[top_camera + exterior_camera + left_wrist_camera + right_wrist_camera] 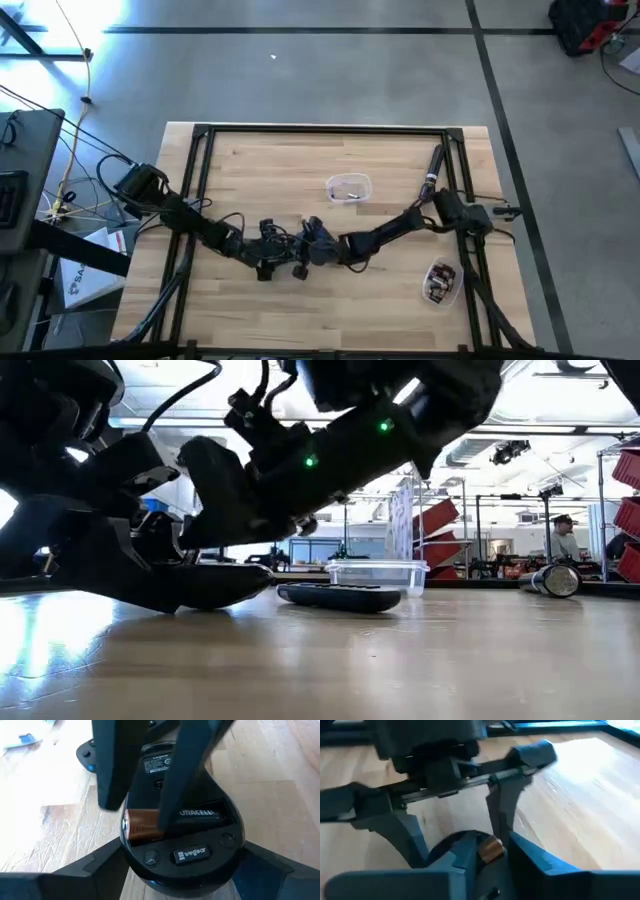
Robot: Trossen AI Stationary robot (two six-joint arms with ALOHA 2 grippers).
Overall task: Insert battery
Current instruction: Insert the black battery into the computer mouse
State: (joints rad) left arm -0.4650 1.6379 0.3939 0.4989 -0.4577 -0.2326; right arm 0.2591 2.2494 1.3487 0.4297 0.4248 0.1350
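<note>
The battery (170,820) is seen lying across the open bay of a black device (182,855) (a wireless mouse turned underside up, by its shape), copper end toward one wall of the bay and black lettered body toward the other. Its long axis runs crosswise to the device's length and appears nearly level, so it is judged close to seated.

The right gripper (142,812) reaches in to it from the right at a low slant, fingers pointing left and down. One finger (187,770) is set upon the battery at the join of copper and black; the other (112,765) is seen beside the copper end, outside the bay. The fingers stand partly apart; whether the cell is pinched or merely pressed cannot be told.

The left gripper (455,862) is closed on the device from its sides, holding it on the table (400,310) near the middle of the front half.

Remaining travel is judged straight down.
</note>
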